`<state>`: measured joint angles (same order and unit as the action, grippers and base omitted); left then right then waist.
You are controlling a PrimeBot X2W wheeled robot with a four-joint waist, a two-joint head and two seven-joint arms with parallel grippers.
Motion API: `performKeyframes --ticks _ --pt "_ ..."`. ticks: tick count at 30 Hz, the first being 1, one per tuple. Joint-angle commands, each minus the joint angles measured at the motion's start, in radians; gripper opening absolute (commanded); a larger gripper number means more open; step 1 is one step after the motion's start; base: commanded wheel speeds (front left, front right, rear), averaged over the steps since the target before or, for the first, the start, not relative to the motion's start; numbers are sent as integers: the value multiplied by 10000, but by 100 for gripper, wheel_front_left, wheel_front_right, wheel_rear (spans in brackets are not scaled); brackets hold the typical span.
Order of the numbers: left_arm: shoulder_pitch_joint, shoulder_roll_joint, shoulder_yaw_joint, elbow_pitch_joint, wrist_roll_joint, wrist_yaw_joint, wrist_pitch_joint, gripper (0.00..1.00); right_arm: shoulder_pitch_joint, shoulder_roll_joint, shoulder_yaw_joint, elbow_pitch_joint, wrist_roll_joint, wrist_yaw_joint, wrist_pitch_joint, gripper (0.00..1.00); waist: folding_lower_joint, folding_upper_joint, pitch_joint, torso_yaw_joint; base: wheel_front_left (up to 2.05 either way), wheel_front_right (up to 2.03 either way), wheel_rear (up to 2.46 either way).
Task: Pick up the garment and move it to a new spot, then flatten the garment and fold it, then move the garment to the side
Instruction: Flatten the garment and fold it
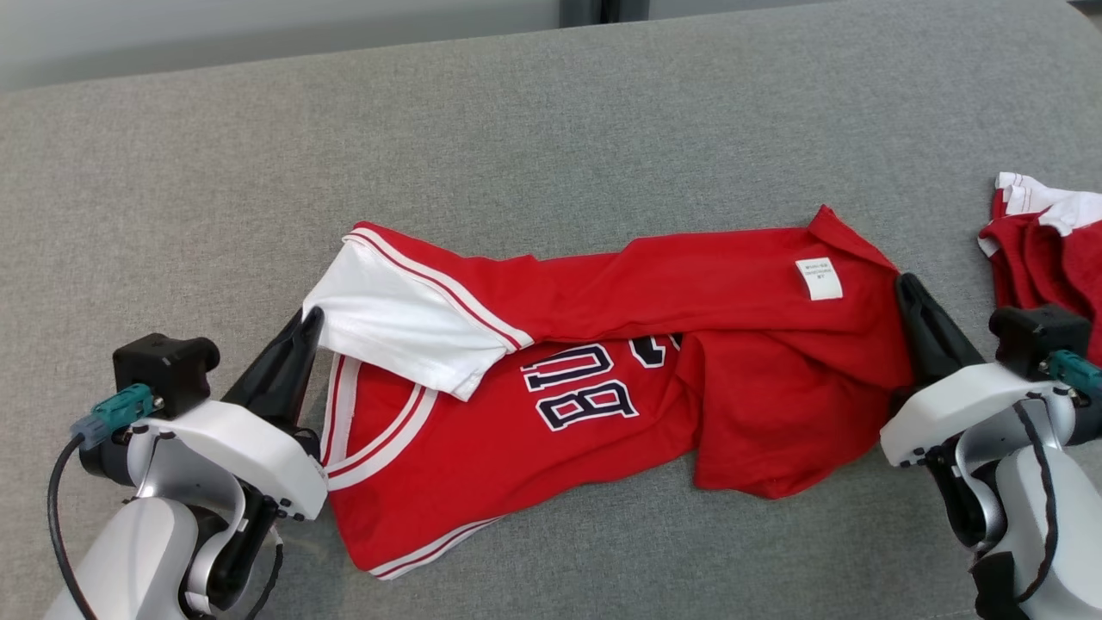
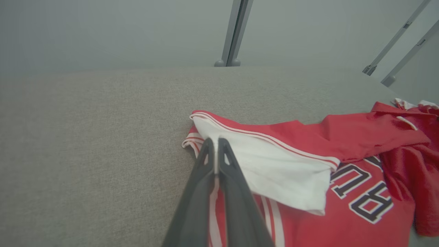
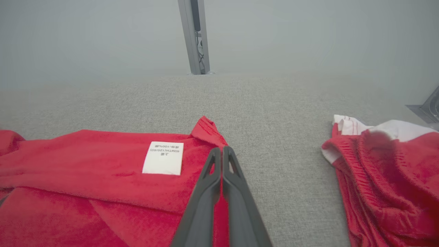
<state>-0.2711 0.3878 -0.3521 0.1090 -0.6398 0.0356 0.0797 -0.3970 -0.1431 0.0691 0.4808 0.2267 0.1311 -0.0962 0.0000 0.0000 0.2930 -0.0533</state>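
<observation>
Red jersey [image 1: 603, 379] was laid crumpled across the middle of the grey fabric surface [image 1: 551, 129], with a white sleeve [image 1: 405, 319] folded over its chest. Its collar end was pinched by the fully closed left end effector [image 1: 306, 323], its hem edge by the closed right end effector [image 1: 904, 288]. Another red garment [image 1: 1046, 250] was heaped near the right end effector.

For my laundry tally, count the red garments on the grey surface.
2. The numbered jersey lies across the middle; a bunched red garment sits at the right edge, partly cut off, so more may be hidden.
</observation>
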Motion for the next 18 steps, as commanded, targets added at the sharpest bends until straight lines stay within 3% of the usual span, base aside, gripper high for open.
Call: performKeyframes --ticks 1,5,11,18 --pt "-60 42 137 -195 93 97 -238 0 -164 -169 -27 -282 132 -7 -180 0 0 0 -50 -64 0 0 0" --pt "-233 57 355 -581 238 244 -675 0 -283 -301 -155 -994 296 -7 -444 0 0 0 -171 -128 0 0 0" --pt "-822 253 955 -1961 746 768 -1490 0 -503 -464 -582 -3483 712 -6 -313 0 0 0 -594 -145 0 0 0" --pt "-2206 600 1375 -3766 1369 1029 -1745 0 -1094 -666 -1125 -6222 1059 -6 248 0 0 0 -993 12 0 0 0"
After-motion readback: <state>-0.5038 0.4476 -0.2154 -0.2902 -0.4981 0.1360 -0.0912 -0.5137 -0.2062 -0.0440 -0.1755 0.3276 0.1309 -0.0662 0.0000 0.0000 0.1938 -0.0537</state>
